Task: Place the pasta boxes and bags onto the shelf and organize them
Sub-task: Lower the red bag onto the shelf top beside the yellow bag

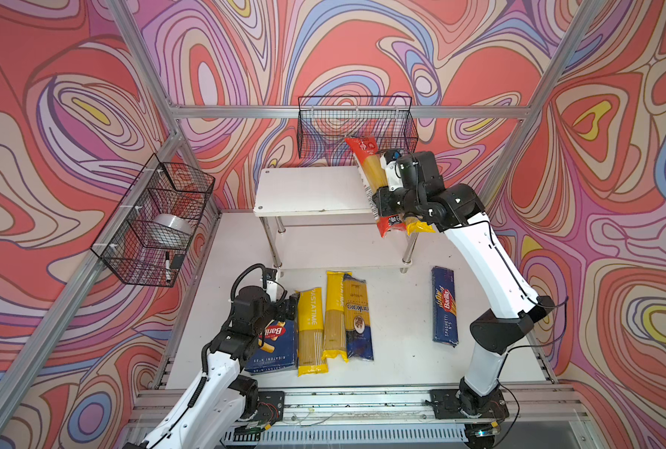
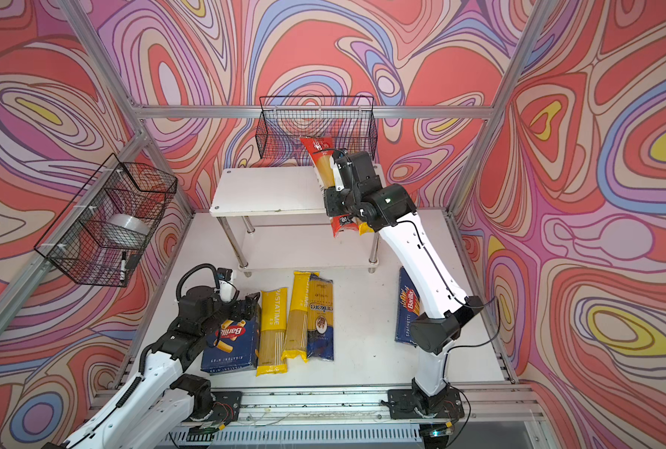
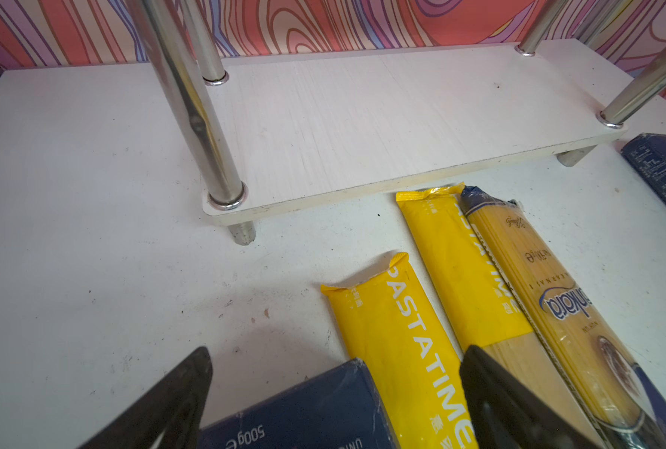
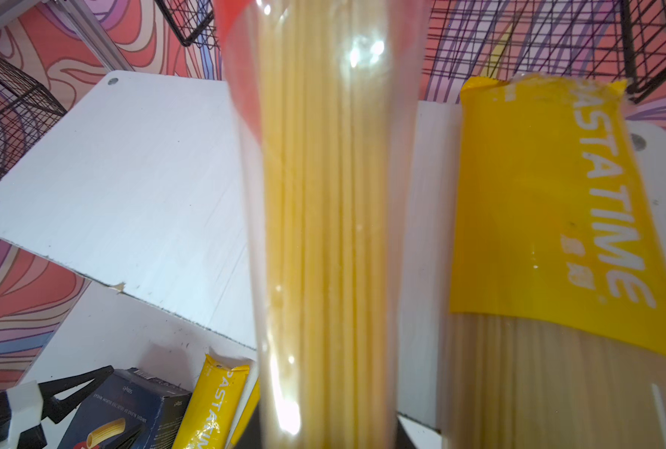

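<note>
— Red bag (image 4: 323, 233) first, hard against the right wrist lens: holder?
— Right hand (image 1: 378, 199), clamped on its middle. Bag tilted, upper end toward the back wire basket (image 1: 356, 124), lower end hanging past the front edge of the shelf (image 1: 308, 190), at the right end of the top board.
— Neighbour?
— One PASTATIME bag (image 4: 549, 214), lying on the top board just beside the red one, on the right arm's side; its near end overhangs the edge too.
— Left hand (image 1: 291, 307)?
— Fingers (image 3: 168, 404) apart, gripping nothing; poised at the far end of the rigatoni box (image 1: 277, 350), low over the surface (image 1: 401, 350).
— Loose stock on the surface?
— All in front of the shelf, left to right in both top views: rigatoni box; yellow bag (image 1: 311, 334) just beside it; second yellow bag (image 1: 335, 315), set further back; dark blue bag (image 1: 358, 318) touching that one's side; spaghetti box (image 1: 444, 307) well apart, under the right arm
— Orientation?
— Every piece flat, long side running toward the shelf
</note>
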Robot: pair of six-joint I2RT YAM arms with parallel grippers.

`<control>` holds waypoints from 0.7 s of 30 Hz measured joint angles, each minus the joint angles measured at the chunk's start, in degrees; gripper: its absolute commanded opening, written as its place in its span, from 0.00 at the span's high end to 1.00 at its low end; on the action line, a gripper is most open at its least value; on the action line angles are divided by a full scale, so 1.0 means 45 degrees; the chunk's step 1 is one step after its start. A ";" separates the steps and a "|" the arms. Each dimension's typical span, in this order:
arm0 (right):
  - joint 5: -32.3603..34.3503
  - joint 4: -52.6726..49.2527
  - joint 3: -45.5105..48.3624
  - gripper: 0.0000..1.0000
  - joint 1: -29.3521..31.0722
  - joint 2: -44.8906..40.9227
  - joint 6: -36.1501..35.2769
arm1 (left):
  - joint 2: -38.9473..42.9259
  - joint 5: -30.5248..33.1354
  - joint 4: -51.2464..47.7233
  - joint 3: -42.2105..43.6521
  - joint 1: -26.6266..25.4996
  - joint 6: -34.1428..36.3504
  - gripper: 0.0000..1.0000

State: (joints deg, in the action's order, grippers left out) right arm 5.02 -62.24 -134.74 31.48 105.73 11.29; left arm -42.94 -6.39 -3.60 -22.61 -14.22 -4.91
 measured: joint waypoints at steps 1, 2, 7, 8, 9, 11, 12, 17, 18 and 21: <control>0.0015 0.0010 0.0000 0.97 -0.0034 0.0019 0.0034 | 0.0044 0.0000 -0.0005 0.0000 0.0005 0.0000 0.00; 0.0029 0.0029 0.0000 0.97 -0.0073 0.0034 0.0073 | 0.0117 0.0000 0.0000 0.0000 0.0005 0.0000 0.00; 0.0141 0.0578 0.0204 0.95 -0.0175 0.0039 0.0199 | 0.0223 0.0000 0.0000 0.0000 0.0005 0.0000 0.00; 0.0155 0.0675 0.0228 0.95 -0.0185 0.0039 0.0228 | 0.0219 0.0000 0.0000 0.0000 0.0005 0.0000 0.00; 0.0160 0.0758 0.0253 0.94 -0.0199 0.0039 0.0262 | 0.0214 0.0000 0.0000 0.0000 0.0000 0.0000 0.00; 0.0165 0.0884 0.0272 0.92 -0.0223 0.0039 0.0321 | 0.0185 -0.0005 0.0000 0.0000 0.0000 0.0000 0.00; 0.0165 0.0933 0.0282 0.91 -0.0243 0.0039 0.0340 | 0.0180 -0.0005 0.0000 0.0000 0.0005 0.0000 0.00; 0.0151 0.1219 0.0364 0.90 -0.0432 0.0039 0.0554 | 0.0180 -0.0005 0.0000 0.0000 0.0005 0.0000 0.00; 0.0131 0.1277 0.0398 0.89 -0.0471 0.0039 0.0597 | 0.0180 -0.0005 0.0000 0.0000 0.0000 0.0000 0.00; 0.0063 0.1481 0.0505 0.84 -0.0573 0.0034 0.0719 | 0.0180 -0.0005 0.0000 0.0000 0.0000 0.0000 0.00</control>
State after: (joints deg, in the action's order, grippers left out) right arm 5.30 -55.57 -132.46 28.91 105.89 14.52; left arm -42.13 -6.42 -3.60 -22.61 -14.22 -4.91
